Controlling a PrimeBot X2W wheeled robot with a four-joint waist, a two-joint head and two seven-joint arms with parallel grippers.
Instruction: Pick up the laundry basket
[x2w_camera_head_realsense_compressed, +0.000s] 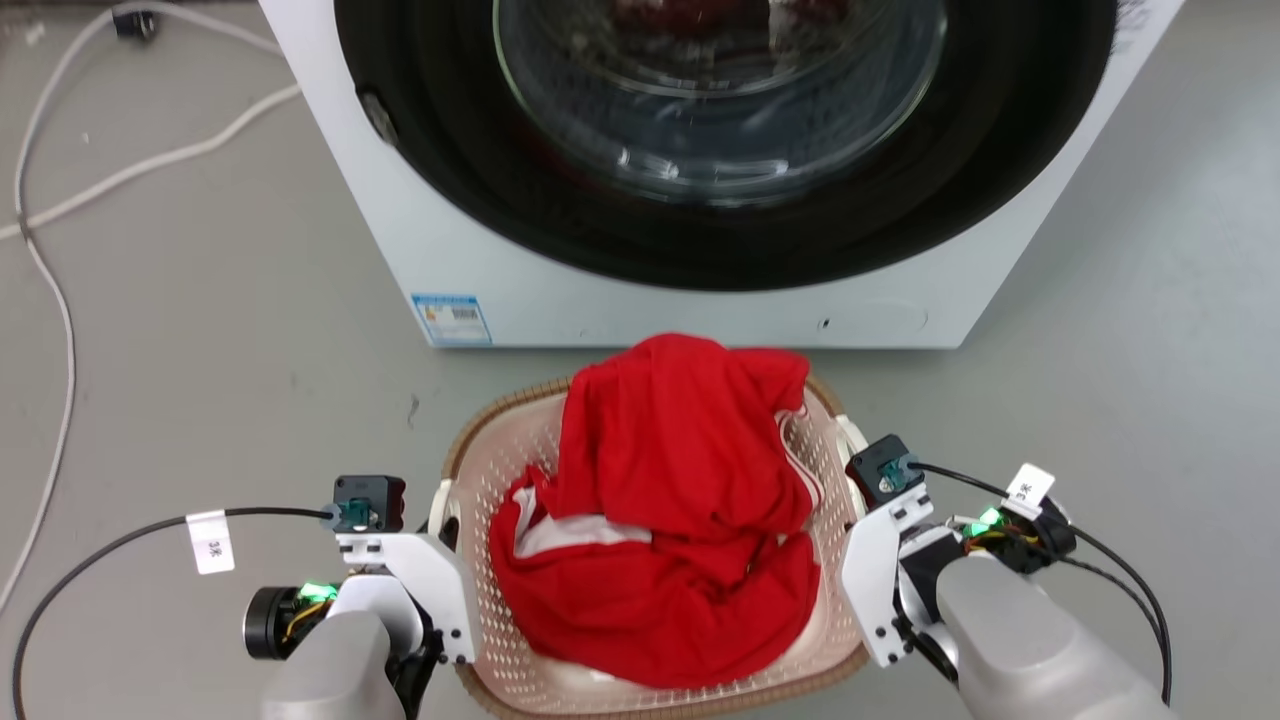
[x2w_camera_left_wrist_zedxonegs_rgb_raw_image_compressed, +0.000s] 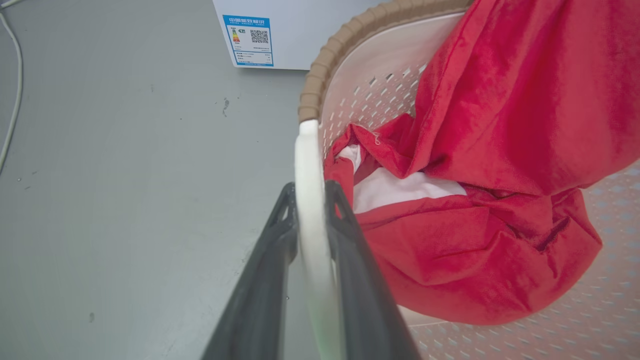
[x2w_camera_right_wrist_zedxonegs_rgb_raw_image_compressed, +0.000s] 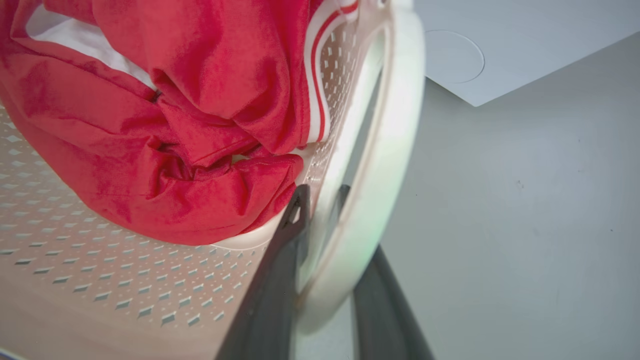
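Gripping with the left gripper (x2w_camera_left_wrist_zedxonegs_rgb_raw_image_compressed: 310, 192): fingers drawn narrow, flat against both faces of the white left handle (x2w_camera_left_wrist_zedxonegs_rgb_raw_image_compressed: 306, 165), nothing else between them. Gripping too with the right gripper (x2w_camera_right_wrist_zedxonegs_rgb_raw_image_compressed: 320, 195), fingers on either side of the looped right handle (x2w_camera_right_wrist_zedxonegs_rgb_raw_image_compressed: 395, 125); looks clamped, though hard to tell through the wide-angle blur whether both pads truly bear on it. From the head view, holding the laundry basket (x2w_camera_head_realsense_compressed: 497, 470) at its 9 o'clock and its 3 o'clock, so squarely between the 2 arms, neither nearer than the other. Handle-to-handle line running 9 to 3 across the robot's front; otherwise no marked long axis, being a rounded square. Heaped inside with a red garment (x2w_camera_head_realsense_compressed: 680, 480), white-lined, spilling over the brown rim toward 12 o'clock. Cannot say whether resting on the grey floor (x2w_camera_head_realsense_compressed: 200, 350) or just clear of it. Close at the basket's 12 o'clock, the white washer (x2w_camera_head_realsense_compressed: 400, 220), very near the far rim. Judging the grasp as made and the raise as next: calls for lifting both sides evenly, straight up, keeping the load level and clear of the washer's front
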